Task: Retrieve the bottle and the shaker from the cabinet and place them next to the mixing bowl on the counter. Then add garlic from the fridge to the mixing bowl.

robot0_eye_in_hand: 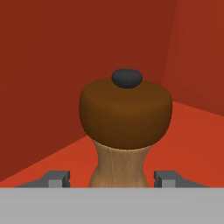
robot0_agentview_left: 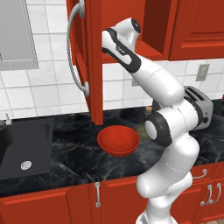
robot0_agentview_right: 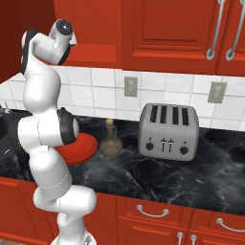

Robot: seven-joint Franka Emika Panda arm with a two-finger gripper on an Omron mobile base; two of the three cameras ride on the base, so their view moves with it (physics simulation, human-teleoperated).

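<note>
Bottle done, shaker in hand next, garlic not yet

We judge the task about one third done: the bottle (robot0_agentview_right: 110, 139) already stands on the bench (robot0_agentview_right: 201, 165) just beside the bowl (robot0_agentview_left: 118, 140), which looks empty. The shaker (robot0_eye_in_hand: 125, 127), wooden with a dark brown cap, stands upright on the shelf inside the open cabinet (robot0_agentview_left: 89, 61), and our gripper (robot0_eye_in_hand: 112, 179) has one fingertip on each side of its waist, apart and not touching the wood as far as we can see. What is left, we think: to carry the shaker down beside the bowl, then to bring the garlic from the fridge.
</note>
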